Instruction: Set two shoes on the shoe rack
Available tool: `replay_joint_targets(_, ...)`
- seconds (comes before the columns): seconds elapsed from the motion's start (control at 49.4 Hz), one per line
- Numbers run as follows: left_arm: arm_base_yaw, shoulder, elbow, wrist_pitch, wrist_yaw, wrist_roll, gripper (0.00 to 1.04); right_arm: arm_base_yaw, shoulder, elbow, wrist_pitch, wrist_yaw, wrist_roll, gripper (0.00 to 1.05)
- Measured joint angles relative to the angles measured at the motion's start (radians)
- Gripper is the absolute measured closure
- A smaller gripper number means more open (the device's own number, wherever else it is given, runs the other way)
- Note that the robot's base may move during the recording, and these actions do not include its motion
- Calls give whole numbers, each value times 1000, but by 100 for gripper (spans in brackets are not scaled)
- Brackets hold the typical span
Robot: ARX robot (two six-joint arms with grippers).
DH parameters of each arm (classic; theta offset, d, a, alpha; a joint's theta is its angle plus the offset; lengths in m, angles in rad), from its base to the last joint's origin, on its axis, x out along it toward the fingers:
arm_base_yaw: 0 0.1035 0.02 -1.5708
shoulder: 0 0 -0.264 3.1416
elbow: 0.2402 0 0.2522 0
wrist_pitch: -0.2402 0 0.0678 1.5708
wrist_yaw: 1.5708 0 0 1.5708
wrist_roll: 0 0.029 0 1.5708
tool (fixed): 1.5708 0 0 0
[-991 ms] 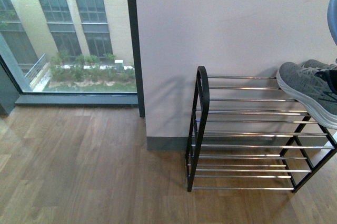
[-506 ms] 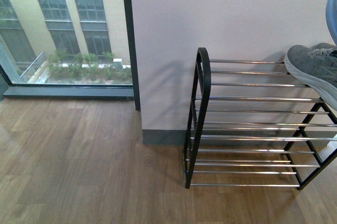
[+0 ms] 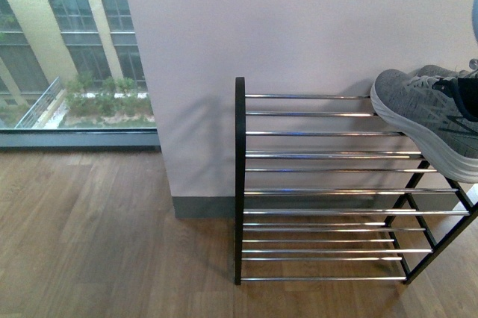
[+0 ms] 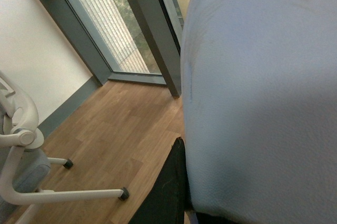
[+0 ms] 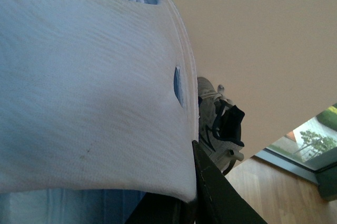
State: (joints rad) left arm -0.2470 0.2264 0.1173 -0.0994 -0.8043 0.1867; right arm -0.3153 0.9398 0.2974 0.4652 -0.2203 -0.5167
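1. One grey knit lace-up sneaker with a thick white sole (image 3: 429, 120) is resting on the top tier of the tall black-framed shoe rack with silver bar shelves (image 3: 321, 184), at its right end, toe pointing left.
2. This shoe is in neither gripper.
3. A second shoe is showing faintly in the right wrist view.
4. Neither gripper is showing clearly; pale covering is blocking much of both wrist views, but both grippers are shut.

grey knit shoe (image 3: 426, 113), black-framed silver rack (image 3: 321, 184)
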Motion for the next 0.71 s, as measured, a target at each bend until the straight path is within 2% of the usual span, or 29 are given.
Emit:
replay_joint_targets(0.546, 0, 0, 0, 0, -4, 0, 103, 3, 5, 0, 0, -6, 0, 103)
replay_joint_targets(0.587, 0, 0, 0, 0, -4, 0, 103, -8, 8, 3, -12, -62, 25, 103)
replay_joint_targets(0.607, 0, 0, 0, 0, -4, 0, 103, -14, 22, 16, -43, -147, 74, 103)
replay_joint_targets(0.647, 0, 0, 0, 0, -5, 0, 103, -14, 60, 40, -59, -220, 140, 103)
replay_joint_targets(0.708, 0, 0, 0, 0, -4, 0, 103, 14, 166, 109, -40, -203, 233, 103)
